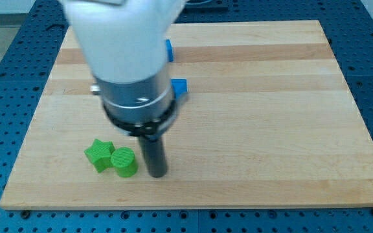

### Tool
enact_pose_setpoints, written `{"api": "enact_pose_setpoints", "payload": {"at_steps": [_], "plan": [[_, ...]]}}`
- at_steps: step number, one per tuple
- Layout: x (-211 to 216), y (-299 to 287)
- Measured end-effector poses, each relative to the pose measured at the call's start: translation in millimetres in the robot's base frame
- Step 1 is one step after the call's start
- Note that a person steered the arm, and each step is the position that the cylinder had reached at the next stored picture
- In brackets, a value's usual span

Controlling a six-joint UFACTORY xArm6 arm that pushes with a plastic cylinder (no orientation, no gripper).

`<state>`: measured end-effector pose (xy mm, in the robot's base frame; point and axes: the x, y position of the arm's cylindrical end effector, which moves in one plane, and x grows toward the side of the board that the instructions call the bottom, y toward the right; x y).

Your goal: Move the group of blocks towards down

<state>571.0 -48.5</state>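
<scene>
In the lower left of the frame, a green star block is being pressed against a green cylinder block on the wooden board. Just right of the cylinder, my tip is being held down at the board, bare, nothing grasped. Two blue blocks are being partly hidden behind the arm, upper centre.
</scene>
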Motion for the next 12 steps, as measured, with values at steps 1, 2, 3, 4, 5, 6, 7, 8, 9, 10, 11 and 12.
{"api": "enact_pose_setpoints", "payload": {"at_steps": [1,2,3,4,5,6,7,8,9,10,11,12], "plan": [[-11,63],[-51,132],[-111,190],[-183,217],[-263,218],[-318,188],[-348,146],[-349,87],[-326,25],[-299,-3],[-282,-24],[-288,-30]]}}
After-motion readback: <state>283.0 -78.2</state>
